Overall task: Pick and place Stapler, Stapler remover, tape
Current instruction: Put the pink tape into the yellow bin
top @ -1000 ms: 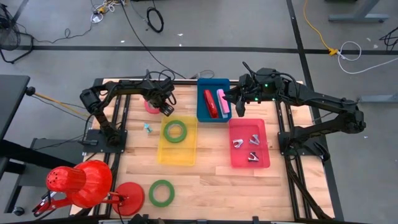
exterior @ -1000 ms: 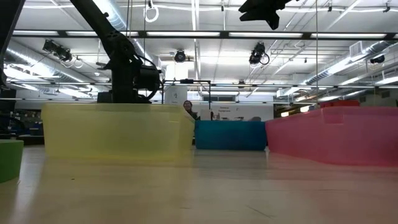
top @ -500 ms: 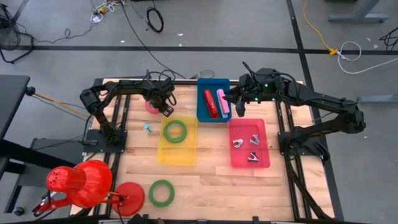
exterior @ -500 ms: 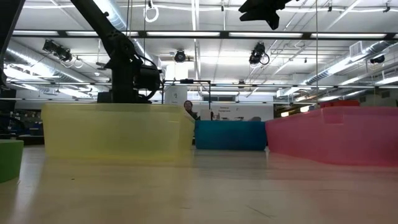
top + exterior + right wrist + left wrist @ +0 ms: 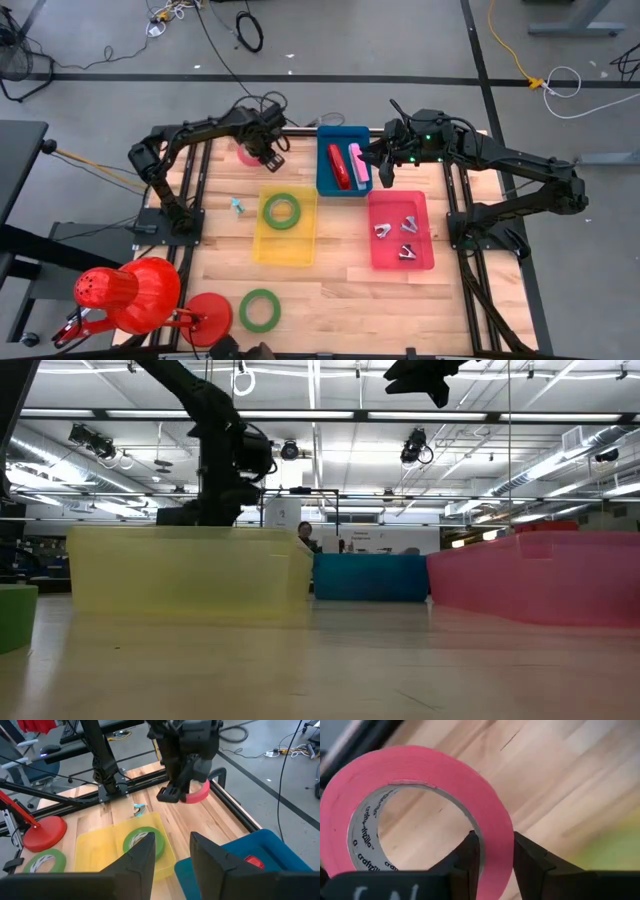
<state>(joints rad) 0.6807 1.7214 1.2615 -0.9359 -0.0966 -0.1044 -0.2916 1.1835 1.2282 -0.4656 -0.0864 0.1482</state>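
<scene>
Gripping a pink tape roll (image 5: 420,815) by its wall — one finger inside the ring, one outside — the left gripper (image 5: 268,150) holds it above the wooden table (image 5: 330,290) near the far edge, beside the yellow bin (image 5: 285,240). In the right wrist view the roll (image 5: 196,793) hangs clear of the wood, its ring tilted rather than flat.

Tape rolls, counted: three in all. The pink one is in the left gripper; one green roll (image 5: 282,210) lies flat in the yellow bin, hole upward; another green roll (image 5: 260,309) lies flat on the bare table near the front edge.

Two staplers lie in the blue bin (image 5: 345,186) — a red stapler (image 5: 338,166) and a pink stapler (image 5: 358,164) — side by side, long axes running from the near to the far side of the table. The pink bin (image 5: 401,262) holds three staple removers (image 5: 398,238), small metal-jawed pieces; which way each points is hard to tell. A small teal object (image 5: 237,206) sits on the table just beside the yellow bin; what it is cannot be made out.

The left arm reaches from its base at the table's left side, elbow bent, forearm running along the far edge with the wrist turned down over the roll. The right arm stretches in from the right, its gripper (image 5: 382,163) hovering just beside the blue bin's right wall, fingers (image 5: 142,851) parted with nothing between them.

A red lamp (image 5: 125,295) stands at the front left corner.
</scene>
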